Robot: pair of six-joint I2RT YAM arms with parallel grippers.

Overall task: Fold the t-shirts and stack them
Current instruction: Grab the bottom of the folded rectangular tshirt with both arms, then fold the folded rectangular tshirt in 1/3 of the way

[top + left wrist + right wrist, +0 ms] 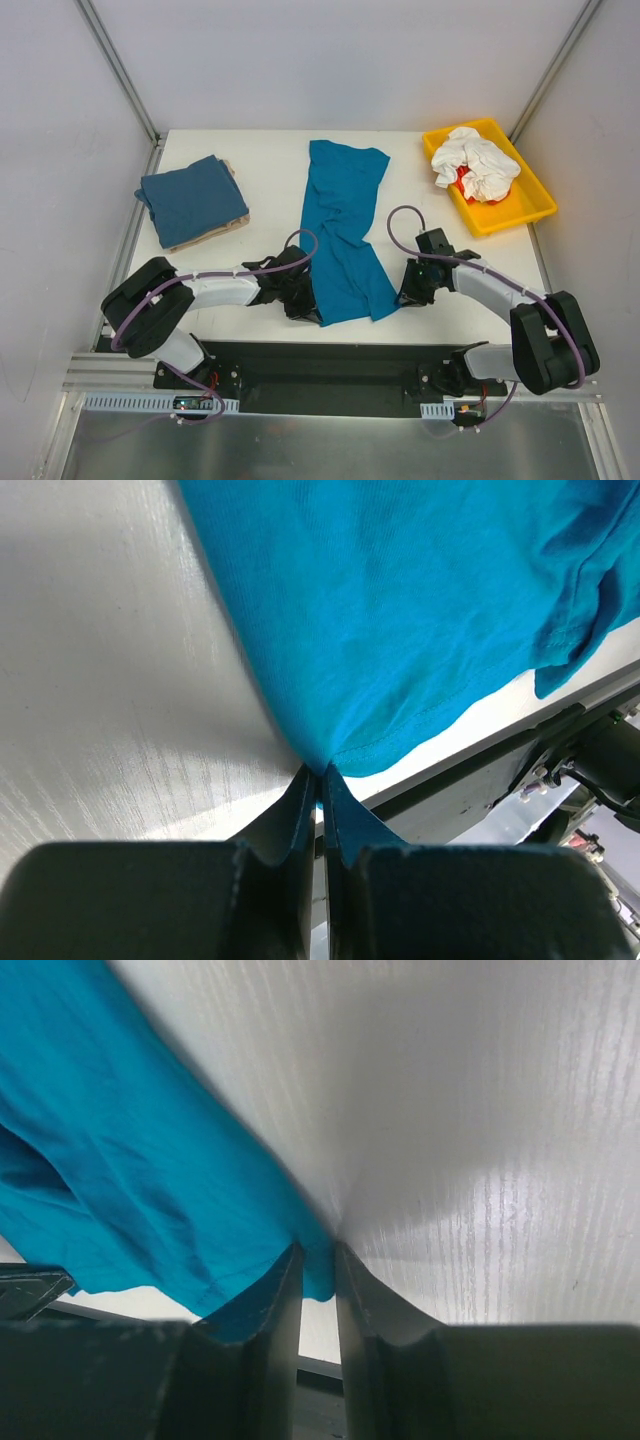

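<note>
A bright teal-blue t-shirt [345, 230] lies folded into a long narrow strip down the middle of the white table, its hem at the near edge. My left gripper [305, 303] is shut on the hem's near-left corner; in the left wrist view the cloth [400, 610] bunches into the closed tips of that gripper [321, 770]. My right gripper [405, 295] sits at the near-right corner. There the jaws stand narrowly apart with the shirt's corner [130, 1160] between the tips of the right gripper [318, 1248]. A folded slate-blue t-shirt [192, 197] rests on a beige one [215, 232] at the left.
A yellow tray [520, 215] at the back right holds crumpled white cloth [475, 165] with a bit of red showing. The table's near edge [400, 335] runs just in front of both grippers, with the dark base rail below it.
</note>
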